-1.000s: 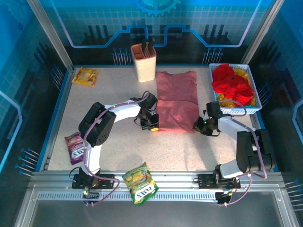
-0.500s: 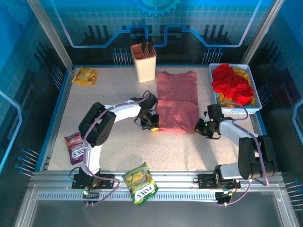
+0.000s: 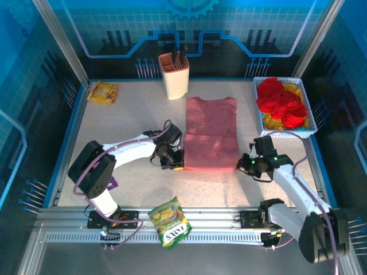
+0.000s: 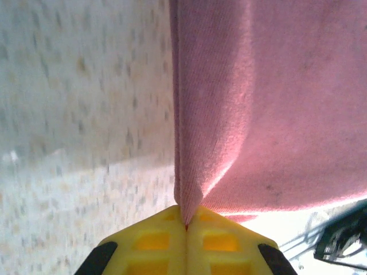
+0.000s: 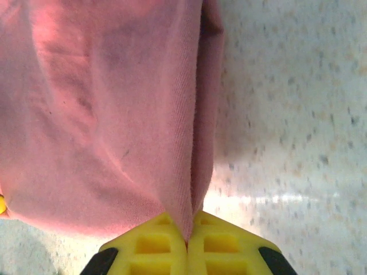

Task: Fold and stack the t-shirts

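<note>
Step in hand, as I read it: the crosswise fold of the dusty salmon-pink cloth t-shirt (image 3: 211,129), which lies mid-table as a long narrow strip w/ its sides already tucked in. L gripper (image 3: 175,164) is clamped tight on its near-left corner, R gripper (image 3: 243,165) likewise on the near-right corner. Both wrist views show yellow fingertips pressed together w/ a pinch of pink cloth between. Long axis runs near-to-far: near hem between the grippers, far end twd the beige tub of dark-handled tools (image 3: 174,77). Which end is the collar, can't tell. Next move prob. calls for lifting both corners level & carrying them over to the far edge, tension kept even so the cloth doesn't skew. Red & yellow shirts (image 3: 281,102) sit bunched in the blue-rimmed basket (image 3: 287,135), far right.
</note>
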